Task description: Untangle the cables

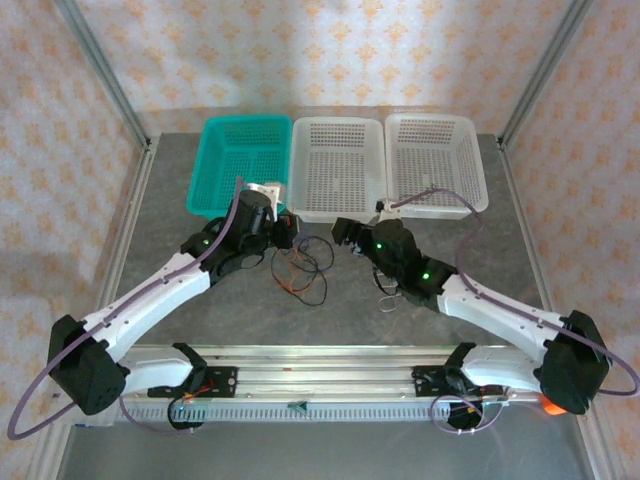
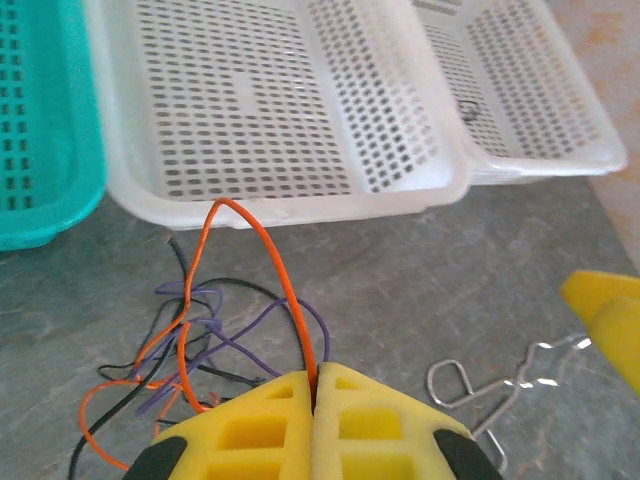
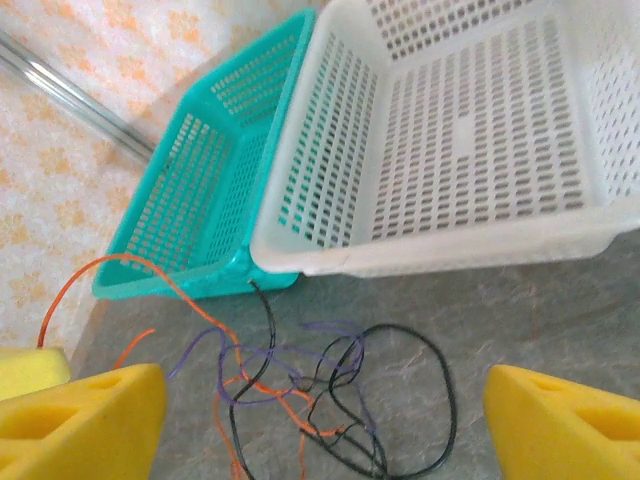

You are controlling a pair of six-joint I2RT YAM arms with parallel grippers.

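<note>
Grey mottled surface (image 1: 480,250) before patterned walls (image 1: 330,50): tangled cables (image 1: 305,266) lie near the white basket (image 1: 340,213); left pincer (image 2: 315,385) clamped on an orange cable (image 2: 295,300); right pincer (image 3: 325,405) spread wide, holding nothing.

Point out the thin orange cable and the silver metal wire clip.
thin orange cable (image 2: 290,290), left wrist view, on the right side of its raised arch.
silver metal wire clip (image 2: 522,383), left wrist view, on its shiny middle bend.
</note>
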